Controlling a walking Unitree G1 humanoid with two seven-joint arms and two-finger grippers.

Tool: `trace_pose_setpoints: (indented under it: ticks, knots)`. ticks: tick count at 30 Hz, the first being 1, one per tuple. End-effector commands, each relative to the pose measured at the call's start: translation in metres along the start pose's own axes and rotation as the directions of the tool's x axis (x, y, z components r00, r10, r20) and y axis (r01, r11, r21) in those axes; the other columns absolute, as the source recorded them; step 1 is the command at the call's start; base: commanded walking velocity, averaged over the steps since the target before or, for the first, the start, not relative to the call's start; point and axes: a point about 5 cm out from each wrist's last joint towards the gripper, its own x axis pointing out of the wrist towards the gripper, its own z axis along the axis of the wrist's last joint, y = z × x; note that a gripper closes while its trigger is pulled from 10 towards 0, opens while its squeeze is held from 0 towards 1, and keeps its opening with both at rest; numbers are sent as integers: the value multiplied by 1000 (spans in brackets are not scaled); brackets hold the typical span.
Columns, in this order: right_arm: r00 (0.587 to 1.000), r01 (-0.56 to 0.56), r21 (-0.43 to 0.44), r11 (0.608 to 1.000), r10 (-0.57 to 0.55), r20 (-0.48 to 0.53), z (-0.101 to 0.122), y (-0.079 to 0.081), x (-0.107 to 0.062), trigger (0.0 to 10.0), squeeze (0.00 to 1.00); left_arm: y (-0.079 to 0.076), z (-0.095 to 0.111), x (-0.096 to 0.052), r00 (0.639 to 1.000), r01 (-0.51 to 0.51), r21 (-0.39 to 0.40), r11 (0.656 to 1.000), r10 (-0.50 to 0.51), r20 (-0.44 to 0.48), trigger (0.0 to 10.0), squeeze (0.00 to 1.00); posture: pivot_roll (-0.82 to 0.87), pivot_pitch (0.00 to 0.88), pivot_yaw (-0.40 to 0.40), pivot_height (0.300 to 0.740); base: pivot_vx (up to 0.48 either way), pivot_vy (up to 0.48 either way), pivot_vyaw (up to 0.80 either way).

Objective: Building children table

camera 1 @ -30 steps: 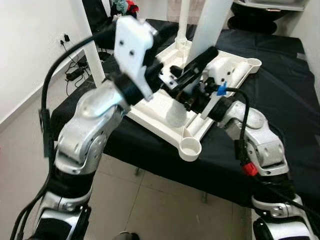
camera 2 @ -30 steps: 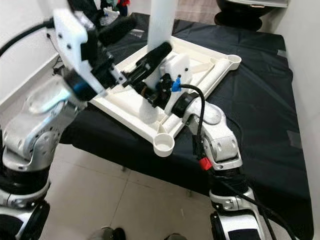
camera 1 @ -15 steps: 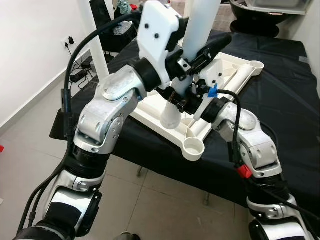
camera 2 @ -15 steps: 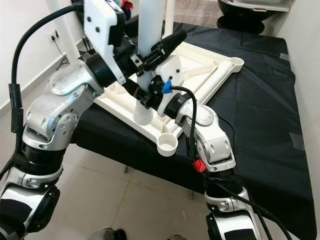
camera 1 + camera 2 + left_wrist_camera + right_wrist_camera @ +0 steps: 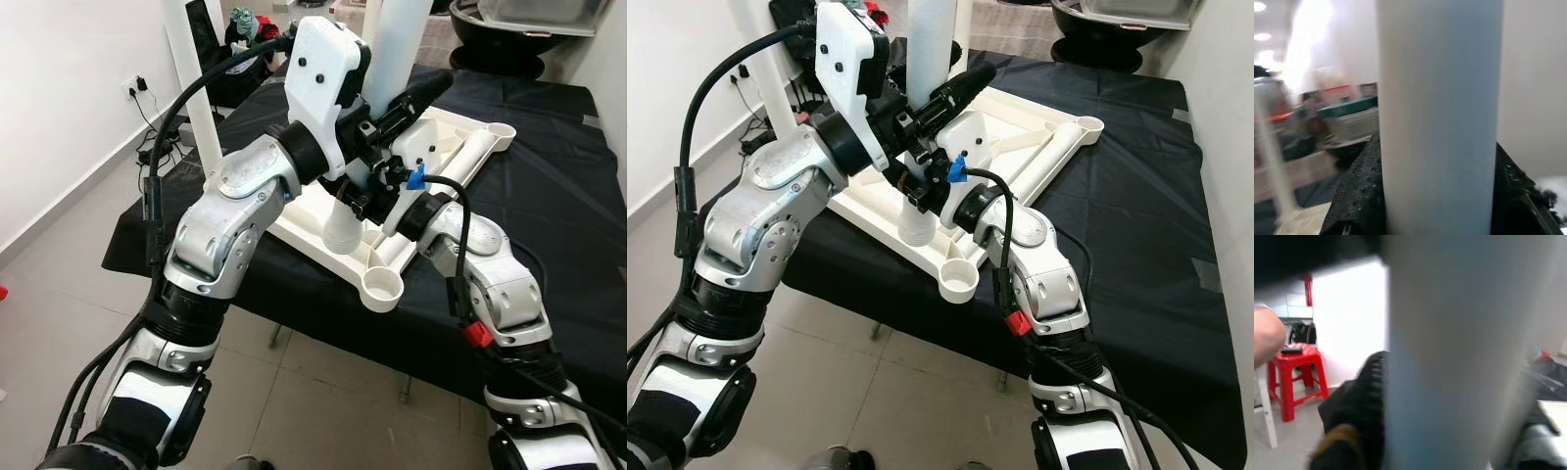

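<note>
Gripping the white leg with both grippers, your robot stands at the edge of a black-covered table. The leg is held upright above the upturned white tabletop, which lies flat on the cloth, near its front edge. The leg's lower end hangs free above the near side of the tabletop.

Your left gripper is pinching the leg: in the left wrist view, black fingers press against both sides of the white tube. It holds higher up the leg.

Your right gripper works lower down, close to the leg's lower end. In the right wrist view one black finger lies against the leg's side, but the far finger is hidden, so its grip cannot be told for sure.

An empty round socket sits at the tabletop's near corner, and another at the far right corner. A second white leg stands upright to the left. A red stool stands on the floor.
</note>
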Motion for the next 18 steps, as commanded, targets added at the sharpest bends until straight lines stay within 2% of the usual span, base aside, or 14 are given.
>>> trace_pose_setpoints:
  ticks: [1, 2, 3, 4, 5, 6, 7, 9, 11, 13, 14, 15, 16, 18]
  knots:
    - [997, -74, 29, 997, 73, 38, 4, 6, -2, 10000, 1000, 3, 10, -3, 998, 53, -49, 997, -51, 46, 0, 0, -43, 54, -4, 740, 0, 0, 0]
    - [995, -86, 42, 995, 84, 46, 5, 5, -3, 10000, 1000, 0, 12, -4, 994, 95, -75, 993, -91, 59, 0, 0, -43, 54, -4, 740, 0, 0, 0]
    - [995, -86, 42, 995, 84, 46, 5, 5, -3, 10000, 1000, 0, 12, -4, 994, 95, -75, 993, -91, 59, 0, 0, -43, 54, -4, 740, 0, 0, 0]
    - [977, -210, 55, 976, 206, 59, 5, 11, -10, 10000, 1000, -10, 16, -11, 970, 235, -167, 958, -221, 98, 0, 0, -41, 56, -6, 740, 0, 0, 0]
    - [961, -272, 65, 960, 268, 65, 6, 14, -12, 10000, 1000, -15, 16, -16, 952, 303, -211, 929, -286, 108, 0, 0, -40, 56, -6, 740, 0, 0, 0]
    - [961, -272, 65, 960, 268, 65, 6, 14, -12, 10000, 1000, -15, 16, -16, 952, 303, -211, 929, -286, 108, 0, 0, -40, 56, -6, 740, 0, 0, 0]
    - [932, -361, 78, 929, 356, 65, 6, 21, -15, 10000, 1000, -23, 14, -24, 920, 392, -247, 886, -376, 111, 0, 0, -38, 57, -8, 740, 0, 0, 0]
    - [920, -391, 81, 917, 387, 61, 5, 24, -16, 10000, 1000, -25, 12, -27, 908, 420, -249, 873, -405, 108, 0, 0, -38, 57, -8, 740, 0, 0, 0]
    - [900, -436, 67, 898, 434, 30, 2, 29, -17, 10000, 1000, -31, 10, -34, 873, 487, -302, 820, -472, 124, 0, 0, -35, 59, -10, 740, 0, 0, 0]
    - [900, -436, 67, 898, 434, 30, 2, 29, -17, 10000, 1000, -31, 10, -34, 873, 487, -302, 820, -472, 124, 0, 0, -35, 59, -10, 740, 0, 0, 0]
    - [887, -460, 67, 885, 461, 2, -3, 34, -18, 10000, 875, -34, 10, -38, 845, 530, -328, 782, -518, 131, 0, 0, -35, 60, -10, 740, 0, 0, 0]
    - [871, -486, 72, 871, 489, -41, -9, 37, -19, 10000, 20, -39, 9, -42, 811, 577, -333, 746, -571, 125, 0, 0, -35, 60, -10, 740, 0, 0, 0]
    - [871, -486, 72, 871, 489, -41, -9, 37, -19, 10000, 20, -39, 9, -42, 811, 577, -333, 746, -571, 125, 0, 0, -35, 60, -10, 740, 0, 0, 0]
    - [843, -521, 92, 849, 529, -101, -17, 41, -23, 10000, 0, -42, 9, -47, 763, 633, -332, 699, -637, 114, 0, 0, -40, 66, -12, 740, 0, 0, 0]
